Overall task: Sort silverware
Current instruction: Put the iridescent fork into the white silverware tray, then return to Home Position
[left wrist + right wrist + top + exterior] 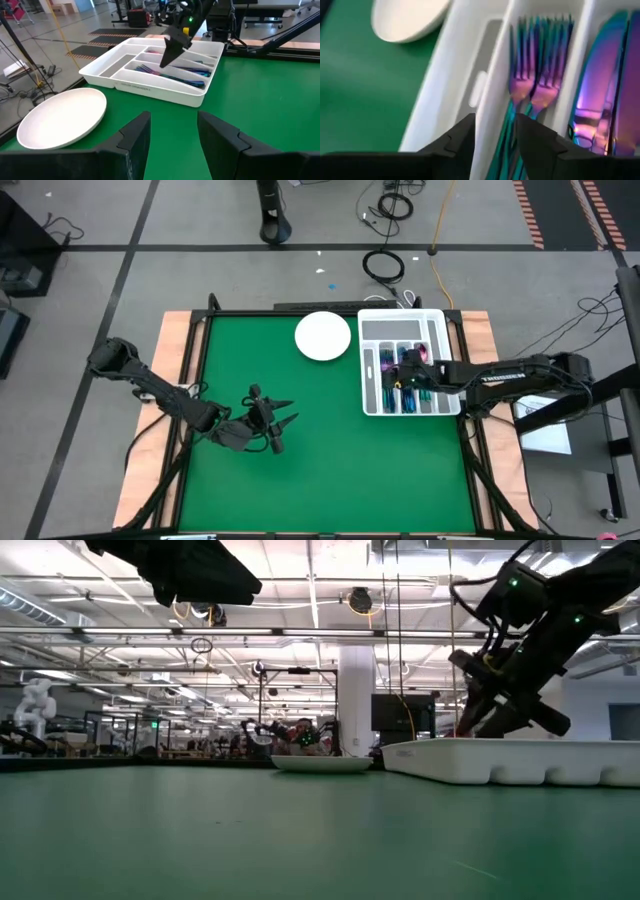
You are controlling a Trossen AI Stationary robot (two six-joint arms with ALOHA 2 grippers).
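Observation:
The silverware (535,75) is iridescent purple-teal. It lies in the compartments of the white slotted tray (375,330) at the table's far right: forks side by side, knives (605,90) in the compartment beside them. My right gripper (495,140) hangs open, pointing down into the tray, with its fingers on either side of a divider wall by the fork handles. The low view shows its tips (485,725) dipping behind the tray wall (500,760). I see nothing held in it. My left gripper (283,425) hovers open over bare green table, left of centre, facing the tray (150,87).
A white round plate (323,336) sits on the mat just left of the tray, near the far edge, with nothing on it (62,117). The green mat (330,470) stretches bare across the middle and near side. Wooden table borders flank the mat on the left and right.

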